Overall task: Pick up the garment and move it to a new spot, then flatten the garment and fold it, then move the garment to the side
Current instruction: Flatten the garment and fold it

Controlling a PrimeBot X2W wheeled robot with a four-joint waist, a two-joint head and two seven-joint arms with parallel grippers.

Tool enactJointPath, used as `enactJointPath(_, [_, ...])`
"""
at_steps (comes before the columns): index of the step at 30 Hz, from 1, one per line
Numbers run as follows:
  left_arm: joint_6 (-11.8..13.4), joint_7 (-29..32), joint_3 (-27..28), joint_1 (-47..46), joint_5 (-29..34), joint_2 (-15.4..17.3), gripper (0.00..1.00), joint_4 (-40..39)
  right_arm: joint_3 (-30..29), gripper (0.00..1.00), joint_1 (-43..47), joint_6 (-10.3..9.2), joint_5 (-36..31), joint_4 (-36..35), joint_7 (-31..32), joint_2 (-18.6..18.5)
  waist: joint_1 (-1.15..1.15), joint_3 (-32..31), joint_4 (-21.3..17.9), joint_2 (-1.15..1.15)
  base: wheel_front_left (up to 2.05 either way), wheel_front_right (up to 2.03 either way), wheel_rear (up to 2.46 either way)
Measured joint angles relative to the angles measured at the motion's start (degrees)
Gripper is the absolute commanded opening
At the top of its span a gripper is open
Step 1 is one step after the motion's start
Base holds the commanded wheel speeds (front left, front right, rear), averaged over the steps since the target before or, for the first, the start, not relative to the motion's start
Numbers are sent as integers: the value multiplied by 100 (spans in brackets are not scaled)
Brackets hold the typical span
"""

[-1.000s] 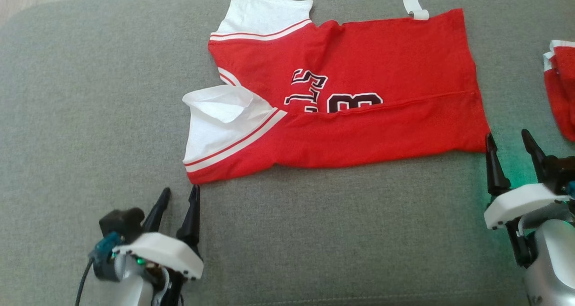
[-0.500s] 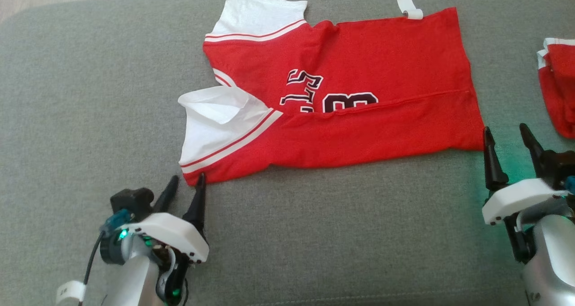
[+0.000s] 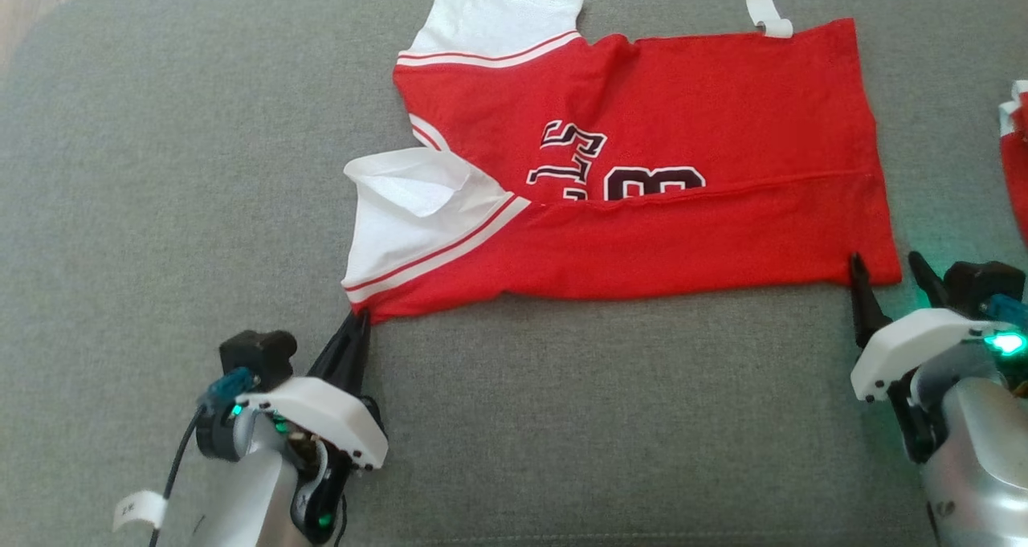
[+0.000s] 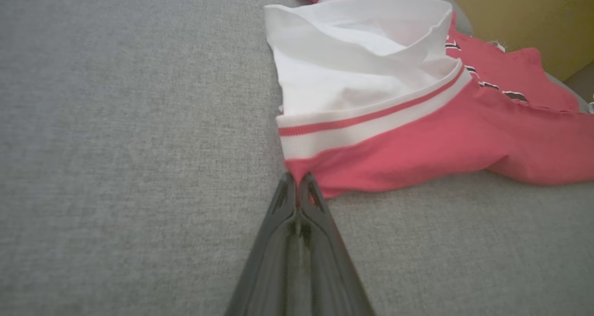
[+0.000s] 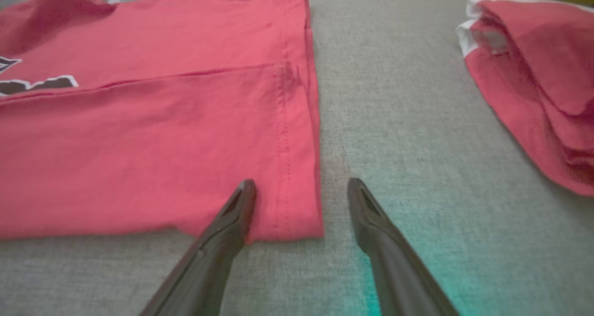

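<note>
Nearest the robot on the grey cushion (image 3: pixel 161 169), the left pincer (image 3: pixel 356 322) is pinching shut on the near-left corner of the flat red-and-white garment (image 3: pixel 683 234), the right pincer (image 3: pixel 883 267) is standing wide astride its near-right corner, and farther right another red garment (image 3: pixel 1016 169) is lying apart.

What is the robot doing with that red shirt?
It is folding a red shirt that lies spread on a grey cushion, with its near side already folded over. The left jaws are shut on the shirt's near corner by the white sleeve. The right jaws are open around the other near corner, not yet pinching it. Another red garment lies off to the right.
</note>
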Motion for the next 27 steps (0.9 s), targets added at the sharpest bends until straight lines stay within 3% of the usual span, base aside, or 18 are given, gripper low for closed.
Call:
enactJointPath(2, [0, -1, -36, -38, 0, 13, 0, 2, -21, 95, -31, 0, -2, 65, 5, 1, 0, 11, 26, 0, 0, 0, 0])
enactJointPath(4, [-1, -38, -51, -71, 0, 35, 0, 0, -15, 0, -87, 0, 3, 108, 14, 1, 0, 12, 42, 0, 0, 0, 0])
enactJointPath(10, [1, -43, -63, -47, 1, 151, 0, -69, 103, 0, -64, 0, 126, 127, -25, -22, 0, -72, 50, 0, 0, 0, 0])
enactJointPath(17, [18, 19, -93, 382, -20, 258, 0, -521, 375, 0, 275, 0, 461, -89, -123, -330, 0, -251, 40, 0, 0, 0, 0])
enactJointPath(27, [320, 414, -256, 1682, -102, 377, 0, -1700, 599, 0, 1278, 0, 1023, -847, -232, -684, 0, -541, 99, 0, 0, 0, 0])
